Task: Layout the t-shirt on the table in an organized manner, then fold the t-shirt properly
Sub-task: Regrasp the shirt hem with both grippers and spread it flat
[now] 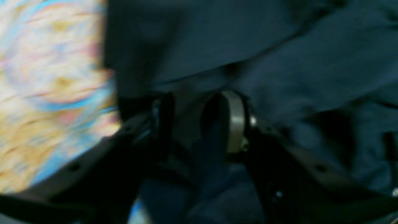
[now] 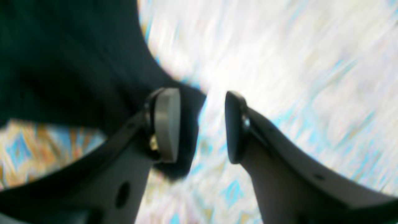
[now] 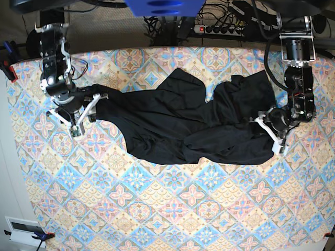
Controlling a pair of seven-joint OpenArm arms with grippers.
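The black t-shirt (image 3: 183,125) lies crumpled and spread sideways across the patterned table (image 3: 157,209). My left gripper (image 3: 268,134) is at the shirt's right end; in the left wrist view the left gripper (image 1: 199,121) has its jaws apart right over dark folds of the t-shirt (image 1: 311,62), with the table (image 1: 46,93) to the left. My right gripper (image 3: 89,115) is at the shirt's left end. In the right wrist view the right gripper (image 2: 202,124) is open, a corner of the t-shirt (image 2: 62,62) lying on the table below its left pad (image 2: 168,124).
A power strip (image 3: 220,29) and cables lie behind the table's far edge. A blue object (image 3: 162,6) sits at the top centre. A clamp (image 3: 8,68) grips the table's left edge. Bare tablecloth stretches in front of the shirt.
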